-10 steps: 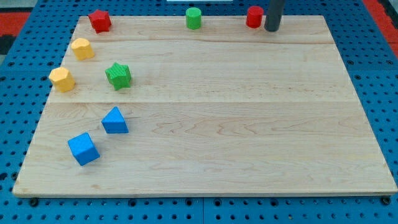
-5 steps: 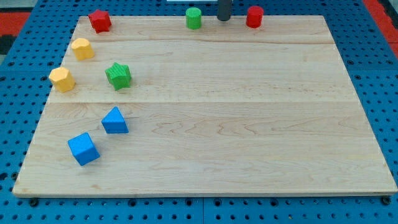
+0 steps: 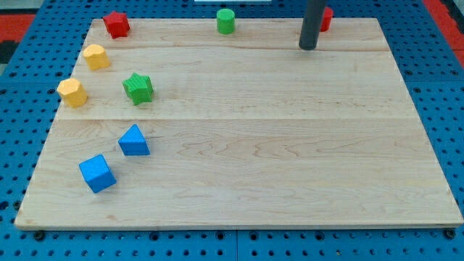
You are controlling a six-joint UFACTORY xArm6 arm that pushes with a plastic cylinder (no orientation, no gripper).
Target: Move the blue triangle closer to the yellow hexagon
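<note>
While my tip [image 3: 309, 48] rests on the wooden board [image 3: 290, 159] near the view's top edge, it touches none of the blocks that matter to the task; being a bare rod, it has nothing to open or close and holds nothing. Its shaft hides part of a red block [image 3: 327, 17], which sits just behind and to the view's right of it (shape not clear from what shows). A green cylinder [image 3: 226, 21] stands to the view's left of the rod, well apart from it, along the same top edge.

Taking the green star [image 3: 138, 88] as the landmark, the blue triangle [image 3: 134, 141] lies toward the view's bottom from it, a little apart and not touching. The blue cube [image 3: 97, 173] sits farther toward the bottom and left of the star, near the triangle but separate from it. To the star's left lies a yellow hexagon [image 3: 72, 92], close to the board's left edge, apart from the star. A second yellow block [image 3: 96, 56], with a less certain outline, lies up and to the left of the star. The red star [image 3: 116, 24] sits farther up from the green star, at the board's top left corner.

My tip is far to the view's right and top of the green star, well away from both the blue triangle and the yellow hexagon. The board lies on a blue pegboard surface [image 3: 449, 109].
</note>
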